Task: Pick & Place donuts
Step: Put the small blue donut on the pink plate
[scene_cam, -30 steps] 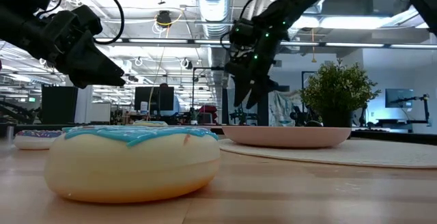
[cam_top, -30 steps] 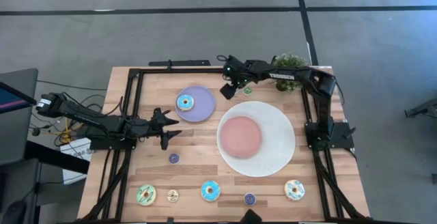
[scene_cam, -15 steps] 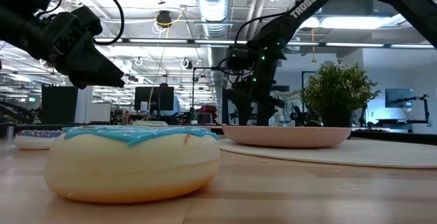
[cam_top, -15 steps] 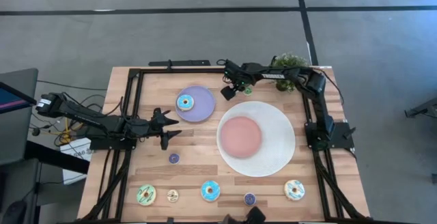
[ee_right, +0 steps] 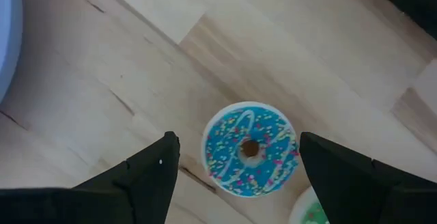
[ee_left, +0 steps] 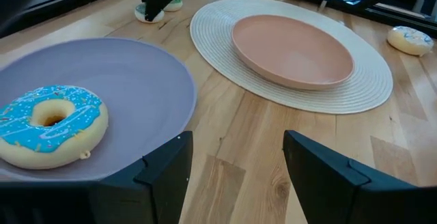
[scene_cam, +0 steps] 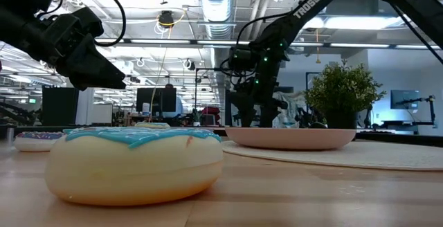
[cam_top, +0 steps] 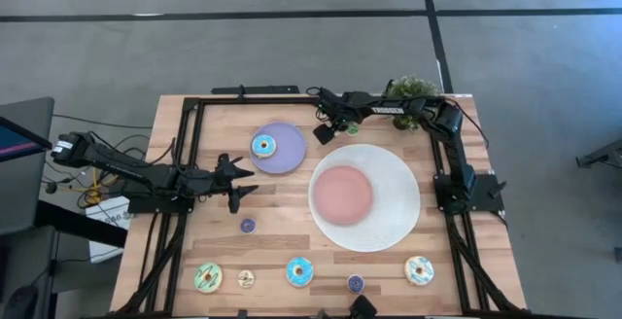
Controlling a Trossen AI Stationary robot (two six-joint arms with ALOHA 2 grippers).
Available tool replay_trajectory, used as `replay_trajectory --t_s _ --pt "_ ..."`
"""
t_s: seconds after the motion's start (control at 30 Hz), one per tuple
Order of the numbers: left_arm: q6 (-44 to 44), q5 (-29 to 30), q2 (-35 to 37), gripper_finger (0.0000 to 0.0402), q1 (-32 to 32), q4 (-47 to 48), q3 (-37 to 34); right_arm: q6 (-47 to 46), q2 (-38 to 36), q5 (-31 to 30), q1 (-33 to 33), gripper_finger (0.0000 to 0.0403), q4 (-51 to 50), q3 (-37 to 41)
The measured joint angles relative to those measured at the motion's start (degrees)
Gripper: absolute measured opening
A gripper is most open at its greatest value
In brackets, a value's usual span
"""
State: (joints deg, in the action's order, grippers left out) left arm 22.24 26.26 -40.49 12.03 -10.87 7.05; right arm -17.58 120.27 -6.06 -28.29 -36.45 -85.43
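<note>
My right gripper [cam_top: 326,130] [ee_right: 237,141] hangs open near the table's far edge, pointing down. A blue sprinkled mini donut [ee_right: 250,149] lies on the wood between its fingers, untouched. A green mini donut [ee_right: 311,214] sits beside it. My left gripper [cam_top: 243,181] [ee_left: 235,142] waits open, level, near the lilac plate [cam_top: 292,154], where a larger blue donut [cam_top: 263,146] [ee_left: 51,121] lies flat. Along the near edge lie a green donut [cam_top: 207,278], a tan mini [cam_top: 246,279], a blue donut [cam_top: 299,272], a purple mini [cam_top: 356,283] and a cream donut [cam_top: 419,270]. Another purple mini [cam_top: 247,226] lies left of centre.
A pink plate [cam_top: 342,194] sits on a round white mat [cam_top: 398,212] right of centre. A potted plant [cam_top: 413,89] stands at the far right corner. A black frame [cam_top: 194,115] runs along the table's edges. Bare wood lies between the plates and the near row.
My right gripper has come down toward the table near the far edge, over the mini donuts, with its arm stretching lower. It stayed open and has held almost still in the last half second. The donuts have kept their places.
</note>
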Motion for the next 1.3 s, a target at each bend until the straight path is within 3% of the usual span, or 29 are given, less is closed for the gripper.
replay_trajectory --t_s 0.33,0.67,1.3 --pt "0.02 0.01 0.0 0.0222 0.0 -0.02 0.0 -0.74 0.7 -2.93 -0.01 0.0292 -0.92 -0.02" --pt "0.0 0.02 0.0 0.0222 -0.01 -0.04 0.0 0.0 0.82 -1.38 0.54 0.0286 0.07 0.02" --pt "0.02 0.04 0.0 0.0222 -0.02 -0.07 0.0 1.09 0.81 -1.25 0.52 0.0192 -0.83 0.02"
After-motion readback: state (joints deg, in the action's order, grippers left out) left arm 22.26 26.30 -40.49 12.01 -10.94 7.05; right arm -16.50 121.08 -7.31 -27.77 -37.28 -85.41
